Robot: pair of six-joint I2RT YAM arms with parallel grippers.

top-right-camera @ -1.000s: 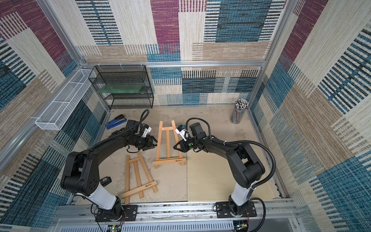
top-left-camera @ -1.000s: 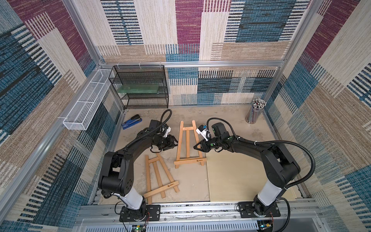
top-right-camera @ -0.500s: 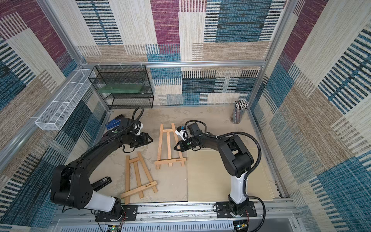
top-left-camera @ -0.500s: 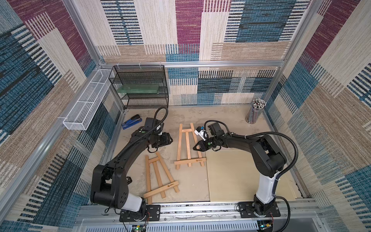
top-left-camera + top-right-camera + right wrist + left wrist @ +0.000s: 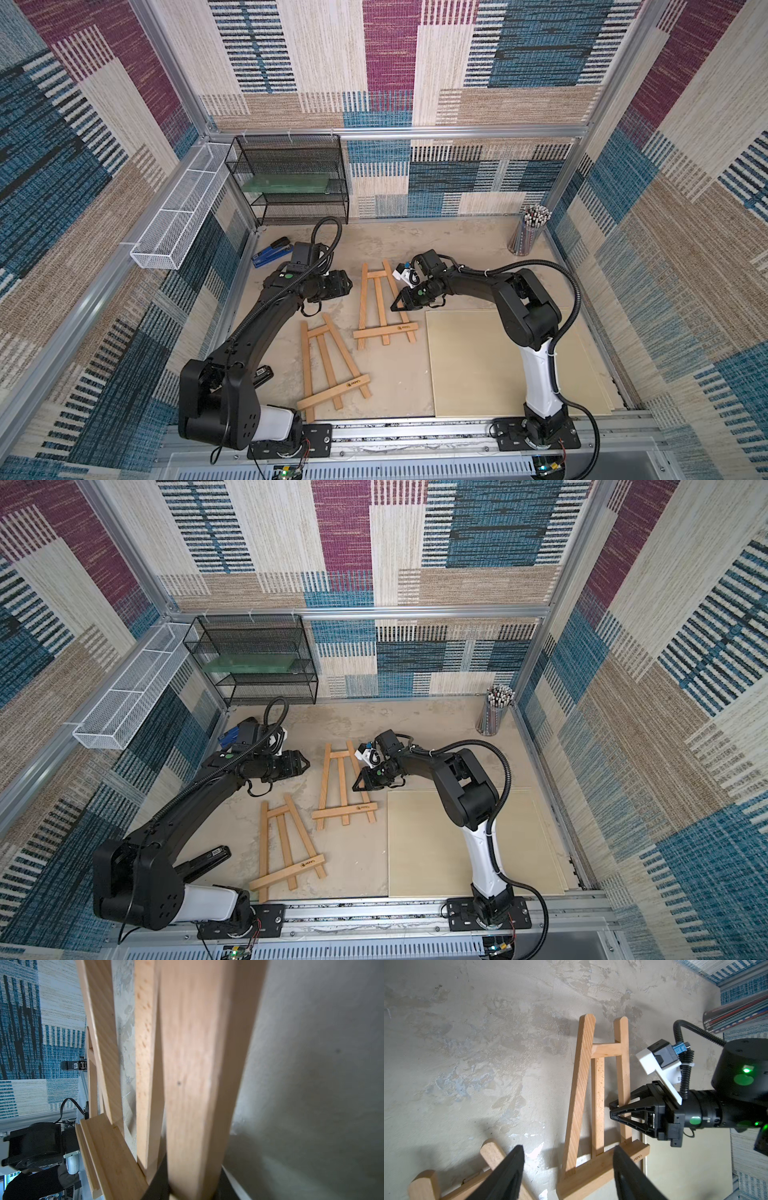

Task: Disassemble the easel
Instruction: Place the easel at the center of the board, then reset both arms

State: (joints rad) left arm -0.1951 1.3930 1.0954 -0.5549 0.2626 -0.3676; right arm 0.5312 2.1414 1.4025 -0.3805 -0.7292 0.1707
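A wooden easel (image 5: 381, 307) (image 5: 341, 785) lies on the table's middle in both top views. My right gripper (image 5: 395, 306) (image 5: 612, 1108) is shut on its right leg about halfway along. In the right wrist view that leg (image 5: 193, 1084) fills the frame and runs down between the black jaws of that gripper (image 5: 191, 1188). My left gripper (image 5: 348, 286) (image 5: 569, 1167) hangs open left of the easel, touching nothing. A second easel (image 5: 328, 365) (image 5: 492, 1153) lies flat nearer the front.
A cream board (image 5: 498, 361) lies flat at the front right, just right of the first easel's shelf end. A pencil cup (image 5: 528, 232) stands at the back right. A blue stapler (image 5: 270, 253), a black mesh shelf (image 5: 291, 187) and a white wire basket (image 5: 178, 220) are at the back left.
My left gripper's jaws have widened and it has drawn slightly back from the easel's left side. My right gripper keeps its hold on the leg.
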